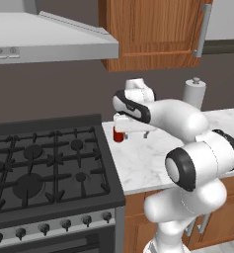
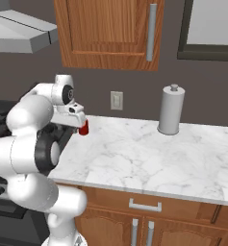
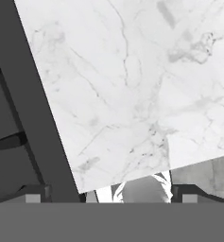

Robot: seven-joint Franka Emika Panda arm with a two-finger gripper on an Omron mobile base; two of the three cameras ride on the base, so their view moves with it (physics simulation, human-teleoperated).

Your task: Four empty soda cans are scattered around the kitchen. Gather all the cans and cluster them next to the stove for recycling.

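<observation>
I have 1 soda can point(image 1: 118, 135) standing upright on the marble counter point(image 1: 153, 158) just beside the stove point(image 1: 44, 168), so my gripper point(image 1: 122, 121) hangs in front of it, jaws wide apart and gripping nothing.

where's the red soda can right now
The soda can stands on the marble counter at its back left, beside the stove, behind the open gripper.

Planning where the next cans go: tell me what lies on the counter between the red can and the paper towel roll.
Nothing: in the right base view, bare marble counter runs from the can to the paper towel roll.
</observation>
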